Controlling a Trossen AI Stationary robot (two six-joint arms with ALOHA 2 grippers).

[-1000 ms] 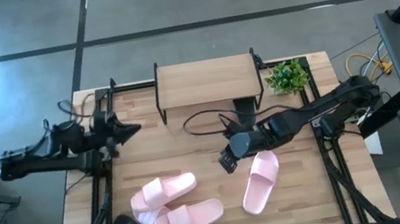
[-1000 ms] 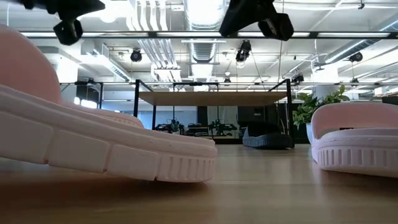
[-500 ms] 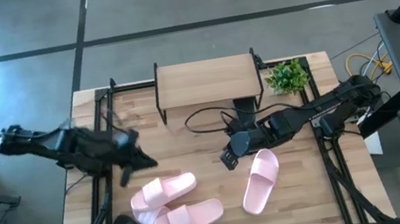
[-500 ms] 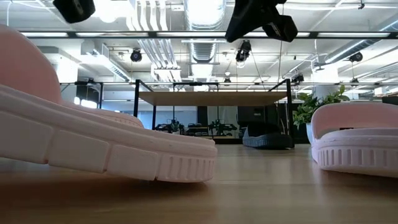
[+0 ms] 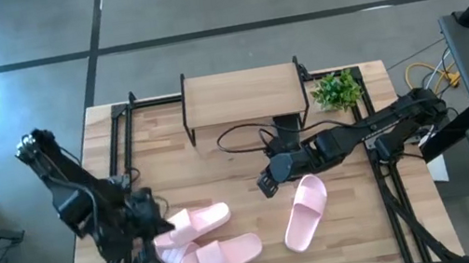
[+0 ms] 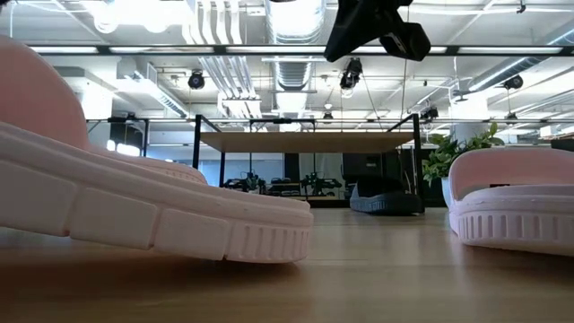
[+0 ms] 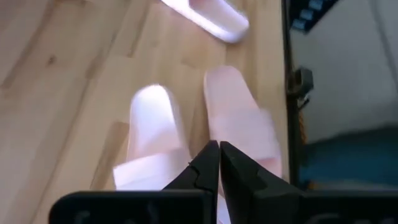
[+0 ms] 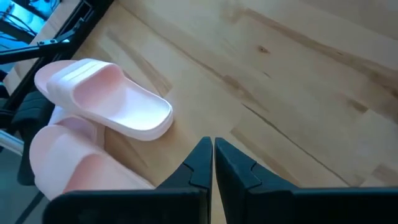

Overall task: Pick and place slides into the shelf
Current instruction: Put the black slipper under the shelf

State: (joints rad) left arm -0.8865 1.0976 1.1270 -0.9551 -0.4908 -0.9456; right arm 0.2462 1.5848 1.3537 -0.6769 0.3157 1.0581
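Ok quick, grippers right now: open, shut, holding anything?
Left gripper: shut, empty, above the pink slides.
Right gripper: shut, empty, over bare table.

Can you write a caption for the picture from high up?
Two dark robot arms over a wooden table: shut left pincer beside pale pink foam slides, shut right pincer empty.

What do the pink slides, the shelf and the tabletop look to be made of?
Pink slides: probably moulded foam or soft rubber, matte; thick one-piece soles with ribbed edges in the low view. Shelf: light wood plank top, likely laminate or veneer, on thin black legs that look like metal. Tabletop: pale wood, butcher-block style, with visible grain and joined strips.
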